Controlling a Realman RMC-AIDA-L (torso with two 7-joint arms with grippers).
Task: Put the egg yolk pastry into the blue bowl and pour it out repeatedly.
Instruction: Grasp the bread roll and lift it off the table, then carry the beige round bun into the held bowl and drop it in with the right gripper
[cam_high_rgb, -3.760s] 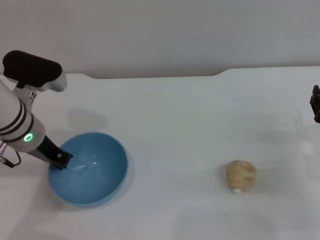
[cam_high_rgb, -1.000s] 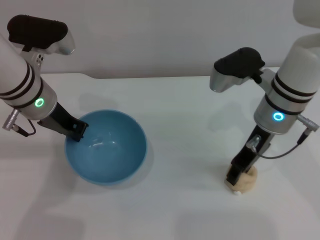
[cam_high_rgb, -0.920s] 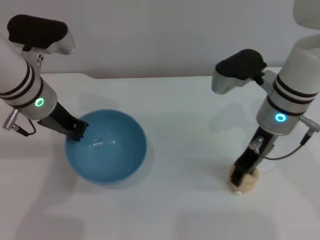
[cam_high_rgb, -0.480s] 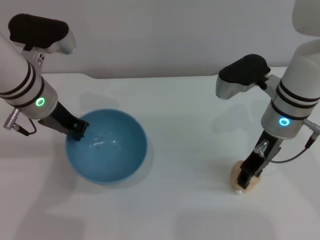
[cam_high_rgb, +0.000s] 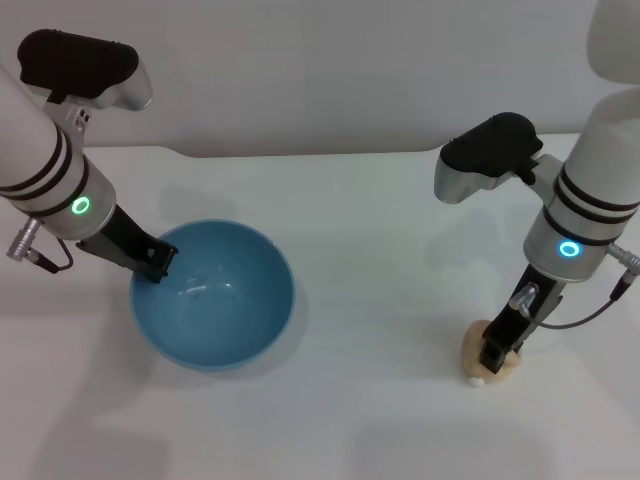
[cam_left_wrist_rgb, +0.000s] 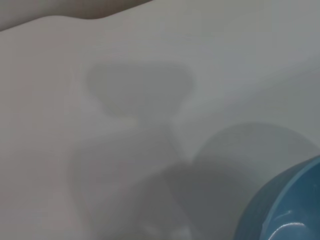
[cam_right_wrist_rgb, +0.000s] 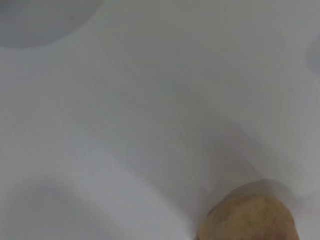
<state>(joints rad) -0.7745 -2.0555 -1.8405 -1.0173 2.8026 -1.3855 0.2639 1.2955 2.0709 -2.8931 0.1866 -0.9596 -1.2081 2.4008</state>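
the right tool (cam_high_rgb: 493, 357) stands straight down on the small lumpy tan egg yolk pastry (cam_high_rgb: 506, 366), which sits on the white tabletop (cam_high_rgb: 380, 250) directly under the tool's tip, with only its edges and a small white spot showing around the dark fingers; whether the fingers are closed on the pastry or merely spread about it i cannot tell. the vertical approach suits a top-down pick of so small and round a thing. well away from this tool, toward the robot's left, the glossy sky-blue round bowl (cam_high_rgb: 212, 294) rests upright and holds nothing. the left tool (cam_high_rgb: 152, 262) sits at the bowl's left rim, seemingly pinching the wall, though its fingers are too dark to judge; holding there would steady the bowl for the drop and ready it for tipping. the pastry is not yet lifted.
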